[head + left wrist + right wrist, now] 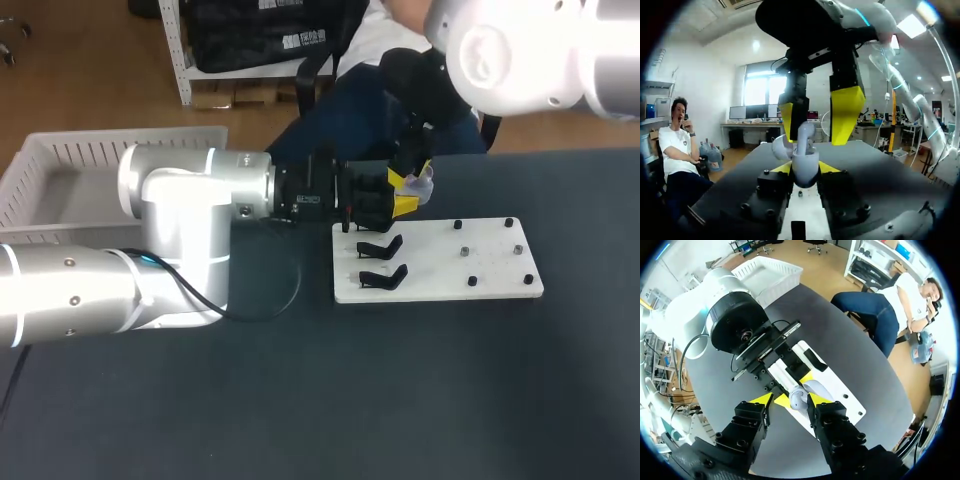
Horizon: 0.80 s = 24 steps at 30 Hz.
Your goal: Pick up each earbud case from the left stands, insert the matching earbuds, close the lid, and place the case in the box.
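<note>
Earbud case vert., lid up.

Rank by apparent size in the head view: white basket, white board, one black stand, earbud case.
1. white basket, though the left arm hides part
2. white board, close behind
3. black stand
4. earbud case, mostly hidden, so unsure

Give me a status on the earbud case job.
Done: both black stands are bare. In hand: left tool grips an earbud case, lid up, right tool open above it. Earbuds inside: cannot tell. Left: closing the lid and boxing; no case shows in the visible part of the box.
</note>
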Motion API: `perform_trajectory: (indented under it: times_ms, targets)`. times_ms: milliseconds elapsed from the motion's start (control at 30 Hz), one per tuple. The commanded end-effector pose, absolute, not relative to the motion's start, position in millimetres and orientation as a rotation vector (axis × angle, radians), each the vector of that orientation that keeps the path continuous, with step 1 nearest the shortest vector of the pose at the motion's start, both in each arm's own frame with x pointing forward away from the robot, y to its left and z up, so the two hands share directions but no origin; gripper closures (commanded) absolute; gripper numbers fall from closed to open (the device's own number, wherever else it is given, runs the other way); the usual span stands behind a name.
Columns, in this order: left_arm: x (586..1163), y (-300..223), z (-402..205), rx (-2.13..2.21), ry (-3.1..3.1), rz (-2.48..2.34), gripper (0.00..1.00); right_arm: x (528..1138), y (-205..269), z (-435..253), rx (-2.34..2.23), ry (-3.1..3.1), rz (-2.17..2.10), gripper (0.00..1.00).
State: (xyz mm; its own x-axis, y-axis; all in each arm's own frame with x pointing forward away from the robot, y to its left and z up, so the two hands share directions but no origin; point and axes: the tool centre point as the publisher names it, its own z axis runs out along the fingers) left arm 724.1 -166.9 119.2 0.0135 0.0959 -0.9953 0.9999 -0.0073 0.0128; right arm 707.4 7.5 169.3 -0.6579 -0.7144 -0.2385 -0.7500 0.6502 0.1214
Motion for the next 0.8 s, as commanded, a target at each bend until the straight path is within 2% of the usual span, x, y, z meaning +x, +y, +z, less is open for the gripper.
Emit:
perform_trajectory:
  times_ms: [33,467,800]
  targets:
    - [723.7,-166.1,120.2,1.287,1.262,-1.154,1.00,706.6,6.3,166.8,-1.203,2.698,0.309,0.58]
    - [723.7,-166.1,120.2,1.287,1.262,-1.154,1.00,706.3,2.8,169.9,-1.188,2.704,0.293,0.54]
    - [723.7,-166.1,120.2,1.287,1.262,-1.154,1.00,716.3,0.1,202.7,-1.137,2.615,0.288,0.51]
